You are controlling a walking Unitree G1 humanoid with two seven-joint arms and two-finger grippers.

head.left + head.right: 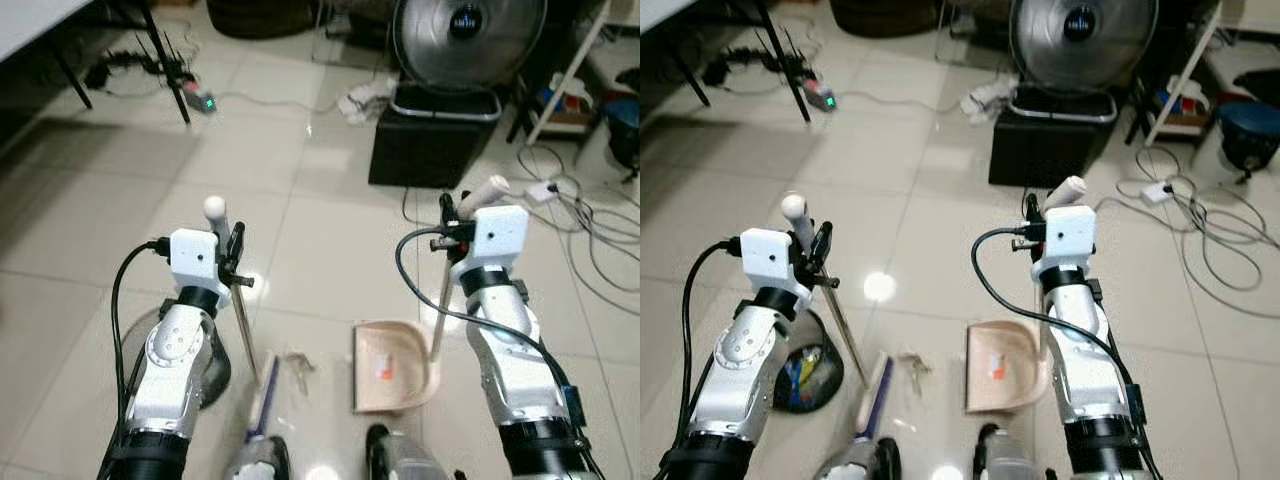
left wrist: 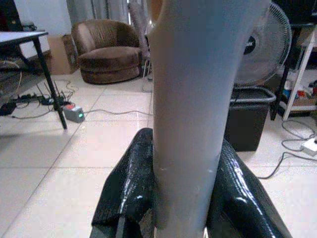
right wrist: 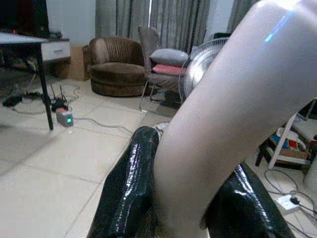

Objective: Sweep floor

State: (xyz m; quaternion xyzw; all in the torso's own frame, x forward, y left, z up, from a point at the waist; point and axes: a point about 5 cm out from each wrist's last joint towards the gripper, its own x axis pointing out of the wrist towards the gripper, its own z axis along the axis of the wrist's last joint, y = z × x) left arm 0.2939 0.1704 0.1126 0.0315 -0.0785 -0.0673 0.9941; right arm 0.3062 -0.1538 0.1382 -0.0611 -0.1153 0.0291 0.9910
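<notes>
- The left gripper (image 1: 236,252) is clenched on the thick handle of a small white-knobbed broom (image 1: 243,325); its black fingers (image 2: 126,188) press against both sides of the pale grey handle in the left wrist view
- The broom's pole slants down to a pale brush head (image 1: 264,385) resting on the cream tiled floor (image 1: 120,180), just beside a small clump of brownish debris (image 1: 296,365)
- The right gripper (image 1: 447,215) is clamped around the upright handle of a beige plastic dustpan (image 1: 392,368)
- The dustpan's tray lies flat on the floor, near the debris and to its right
- A black bin with colourful rubbish (image 1: 808,375) sits under the left arm
- A black bin with a silver fan (image 1: 468,35) behind it stands ahead
</notes>
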